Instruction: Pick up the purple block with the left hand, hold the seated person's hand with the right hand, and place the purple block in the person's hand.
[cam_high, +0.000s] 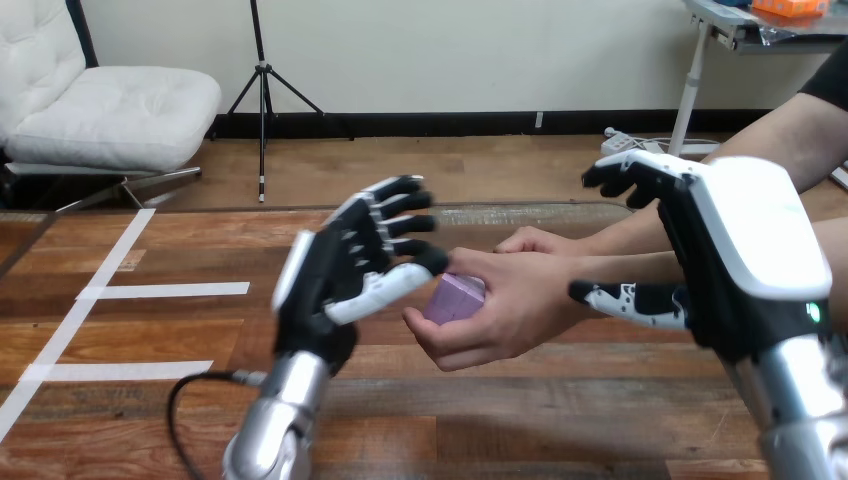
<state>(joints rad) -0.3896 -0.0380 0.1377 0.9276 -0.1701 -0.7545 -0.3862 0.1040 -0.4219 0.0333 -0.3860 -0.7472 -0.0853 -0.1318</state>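
The block (456, 298) lies in the person's hand (522, 305), between left hand (335, 272) and right hand (750, 240)

Purple block (455, 297) there: a pale, lilac purple, plain on each face I can see. The left hand (340, 270) is black across the palm, with a white shell along its edge. Its fingers are banded black and white, and the thumb is white with a black tip. The right hand (745, 240) shows a broad glossy white shell over black, and a small green light (812, 312) glows low on it. Left forearm (275, 420) and right forearm (800, 400) are silver. The surface (560, 400) is reddish-brown wood grain, crossed by white tape stripes (170, 290).
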